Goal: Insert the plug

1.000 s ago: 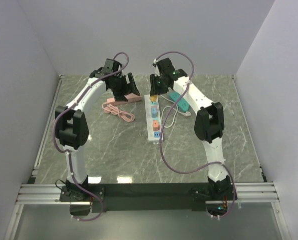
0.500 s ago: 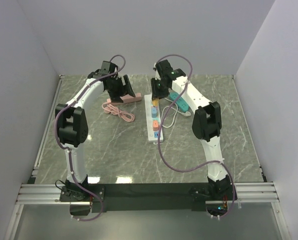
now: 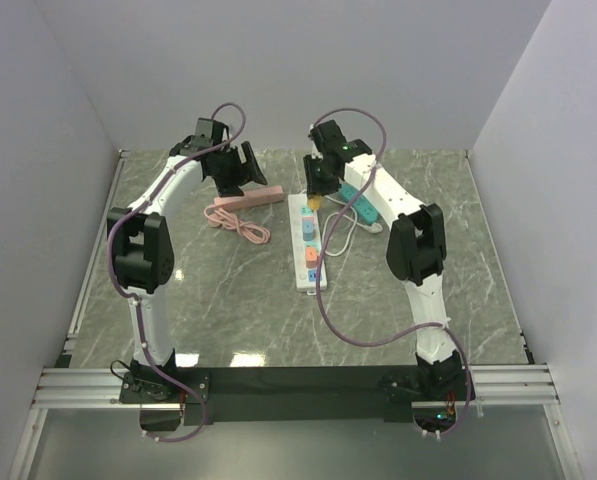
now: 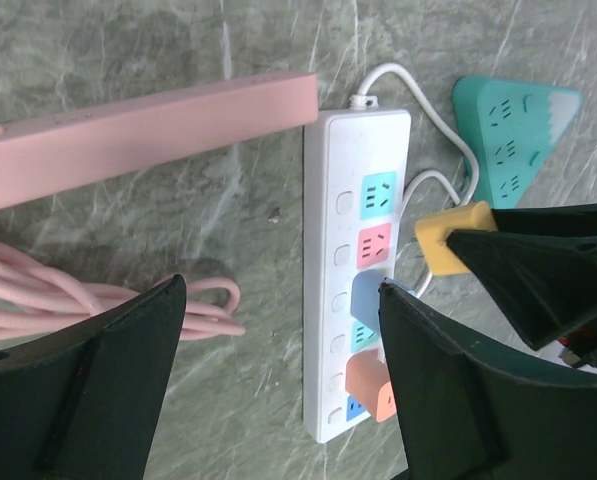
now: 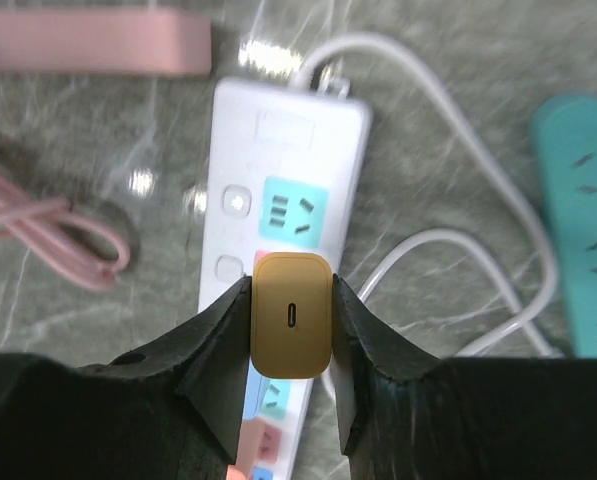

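A yellow plug (image 5: pixel 292 315) is clamped between the fingers of my right gripper (image 5: pixel 292 300), its port face toward the wrist camera. It hangs over the far end of the white power strip (image 5: pixel 278 130), above the teal and red sockets, with a gap below it. In the top view the right gripper (image 3: pixel 316 190) holds the plug (image 3: pixel 316 201) over the strip (image 3: pixel 299 240). My left gripper (image 4: pixel 281 285) stands open and empty to the strip's left; the top view shows it (image 3: pixel 236 170) above the pink strip.
A blue plug (image 4: pixel 366 295) and an orange plug (image 4: pixel 370 385) sit in the white strip. A pink power strip (image 4: pixel 148 135) with a coiled pink cable (image 4: pixel 78 300) lies left. A teal power strip (image 4: pixel 513 130) and a white cord (image 5: pixel 448 240) lie right.
The left gripper has drawn back and to the left, still above the pink strip. The right gripper with the yellow plug has shifted slightly over the white strip's far end.
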You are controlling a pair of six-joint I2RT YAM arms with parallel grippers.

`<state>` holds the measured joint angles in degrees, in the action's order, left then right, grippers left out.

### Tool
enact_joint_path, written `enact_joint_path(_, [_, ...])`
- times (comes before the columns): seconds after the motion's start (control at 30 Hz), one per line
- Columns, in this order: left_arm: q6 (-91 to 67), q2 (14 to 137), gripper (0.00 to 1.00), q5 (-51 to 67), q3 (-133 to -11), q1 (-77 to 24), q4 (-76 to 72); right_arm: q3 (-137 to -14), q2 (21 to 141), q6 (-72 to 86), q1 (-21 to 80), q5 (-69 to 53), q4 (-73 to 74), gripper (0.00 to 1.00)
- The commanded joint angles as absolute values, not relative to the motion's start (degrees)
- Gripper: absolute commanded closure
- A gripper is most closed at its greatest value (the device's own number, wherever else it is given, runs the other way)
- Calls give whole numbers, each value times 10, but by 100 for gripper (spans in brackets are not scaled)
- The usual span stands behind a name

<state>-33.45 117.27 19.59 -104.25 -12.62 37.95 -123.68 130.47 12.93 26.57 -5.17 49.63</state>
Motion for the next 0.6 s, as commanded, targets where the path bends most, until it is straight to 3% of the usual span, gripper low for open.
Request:
enact_joint_path(0.0, [-329, 1159, 16, 192, -1059, -127, 343, -1229, 1218, 116, 291, 35, 413, 100])
enact_joint_path(0.33, [-330, 1165, 17, 192, -1068, -127, 317, -1070, 1089, 99, 266, 123, 269, 100])
enact_joint_path(0.57, [-321, 1157, 16, 185, -1050, -127, 317, -912, 1009, 5, 158, 44, 154, 100])
